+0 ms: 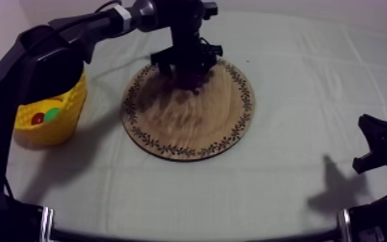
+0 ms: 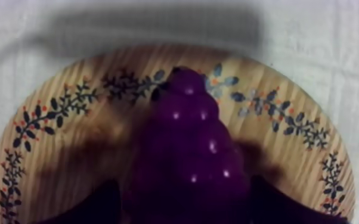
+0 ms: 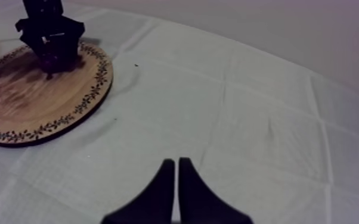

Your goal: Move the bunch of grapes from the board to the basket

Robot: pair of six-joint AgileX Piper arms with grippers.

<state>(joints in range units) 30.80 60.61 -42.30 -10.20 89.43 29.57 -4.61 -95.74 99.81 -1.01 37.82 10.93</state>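
Hard bits first. From above, our left gripper (image 1: 189, 71) sits right over the bunch of grapes (image 1: 194, 82), so all we get there is a dark purple blob poking out below the black fingers. We can't tell whether the bunch rests on the wooden board (image 1: 189, 129) or hangs just off it. Our left arm (image 1: 16, 77) also covers part of the yellow basket (image 1: 72, 109), which stands just left of the board. Inside it we can make out a small red fruit (image 1: 37, 118) touching something green (image 1: 53, 114), no idea what kind.

On the left wrist camera the fingers (image 2: 92, 205) are cut off at the tips. They're two dark shapes, one on each side of the bunch and still closing, so we're not calling it clamped on the grapes yet.

The bunch is at the board's far part, close to the patterned rim (image 2: 56, 110). It's deep glossy purple, with round berries stacked into a cone that narrows toward the rim. Each berry has a tiny white highlight, and dark shadow falls on the wood around it.

Our right gripper (image 3: 176, 161) hangs over bare cloth (image 3: 265, 107), well apart from the board, fingers together in a narrow wedge.
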